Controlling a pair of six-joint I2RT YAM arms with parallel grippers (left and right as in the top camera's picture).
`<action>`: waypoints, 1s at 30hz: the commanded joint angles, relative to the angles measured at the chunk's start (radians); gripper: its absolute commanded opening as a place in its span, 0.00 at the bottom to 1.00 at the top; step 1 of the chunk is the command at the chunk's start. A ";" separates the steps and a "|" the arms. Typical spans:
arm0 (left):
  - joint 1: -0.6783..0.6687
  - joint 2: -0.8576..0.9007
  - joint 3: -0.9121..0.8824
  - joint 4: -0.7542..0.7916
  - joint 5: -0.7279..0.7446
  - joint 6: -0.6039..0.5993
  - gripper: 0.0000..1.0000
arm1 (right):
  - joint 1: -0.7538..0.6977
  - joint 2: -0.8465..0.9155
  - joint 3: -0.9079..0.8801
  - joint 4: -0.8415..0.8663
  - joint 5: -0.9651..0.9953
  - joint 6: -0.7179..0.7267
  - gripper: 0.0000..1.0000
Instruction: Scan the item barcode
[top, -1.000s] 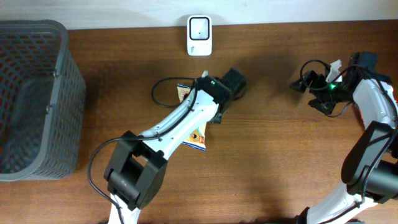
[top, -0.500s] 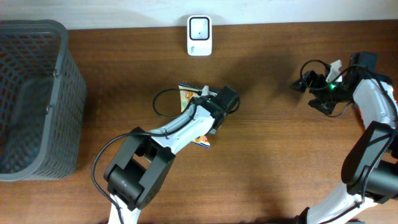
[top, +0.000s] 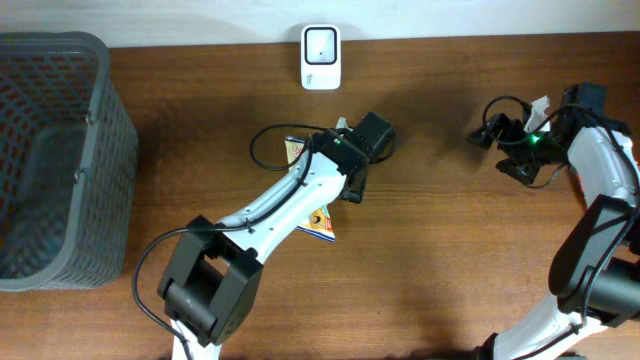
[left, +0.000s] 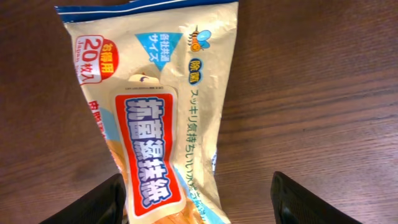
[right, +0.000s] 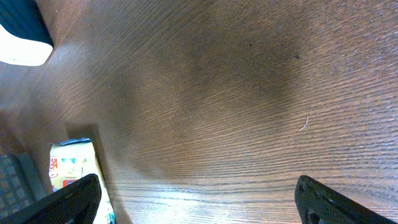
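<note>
Fingers (left: 102, 204) of the left gripper (left: 199, 208) stand apart over the wooden table (left: 323, 93), the wipes packet (left: 161, 106) lying flat between them, close against one finger and well clear of the other. Its wrist view shows the printed face, while overhead the arm hides all but the packet's corners, with the white scanner (top: 320, 44) well behind. Further right, the right gripper (right: 199, 202) also holds its fingers wide over bare wood, far from the packet.

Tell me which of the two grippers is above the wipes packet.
The left gripper: its wrist view shows the packet lying between its open fingers. The right gripper hangs apart, at the table's right end.
</note>
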 joint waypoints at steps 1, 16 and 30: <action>0.000 0.085 -0.003 -0.003 0.018 0.024 0.73 | -0.001 0.001 0.000 0.000 -0.001 0.005 0.99; 0.008 0.197 0.331 -0.257 0.070 0.019 0.00 | -0.001 0.001 0.000 0.000 -0.001 0.005 0.99; 0.119 0.188 0.347 -0.103 1.175 0.118 0.00 | -0.001 0.001 0.000 0.000 -0.001 0.005 0.99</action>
